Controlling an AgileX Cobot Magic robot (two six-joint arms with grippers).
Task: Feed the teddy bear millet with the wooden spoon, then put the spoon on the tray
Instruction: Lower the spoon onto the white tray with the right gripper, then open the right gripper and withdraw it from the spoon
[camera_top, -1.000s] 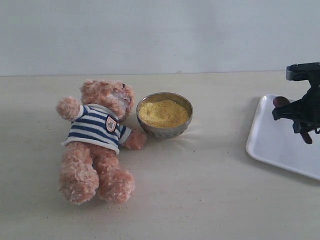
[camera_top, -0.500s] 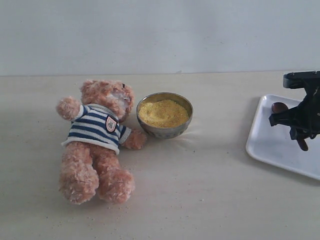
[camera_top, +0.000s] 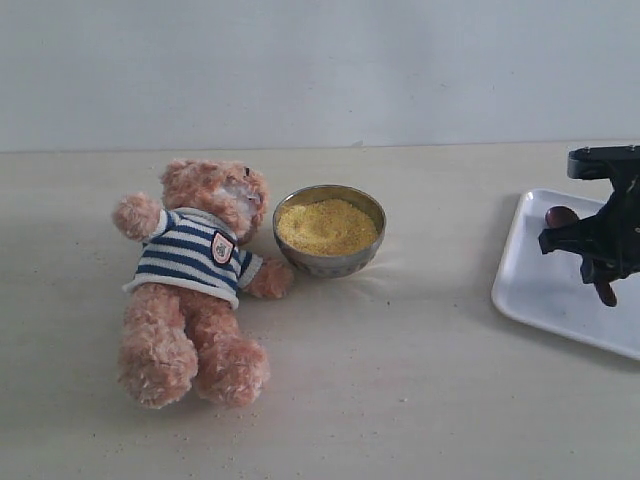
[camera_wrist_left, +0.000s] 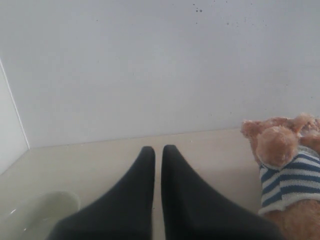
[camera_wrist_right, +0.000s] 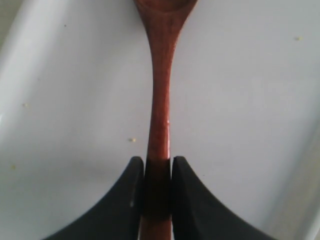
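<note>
Wooden spoon (camera_wrist_right: 159, 100) clamped across its thin handle by right end effector (camera_wrist_right: 158, 167), over the tray (camera_top: 540, 290) at 3 o'clock on the desk (camera_top: 400, 390); contact with tray unclear. Judged light, stiff, glossy and so slippery, prone to pivoting; best gripped mid-handle, squarely. Left end effector (camera_wrist_left: 157, 152) closed on nothing, near teddy bear (camera_wrist_left: 285, 170) at 9 o'clock

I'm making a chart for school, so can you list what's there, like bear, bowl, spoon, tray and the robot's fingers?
bear: lying on its back beside the bowl
bowl: full of yellow millet
spoon: held by its handle over the tray
tray: white, far right
right fingers: shut on the spoon
left fingers: shut, holding nothing
</note>
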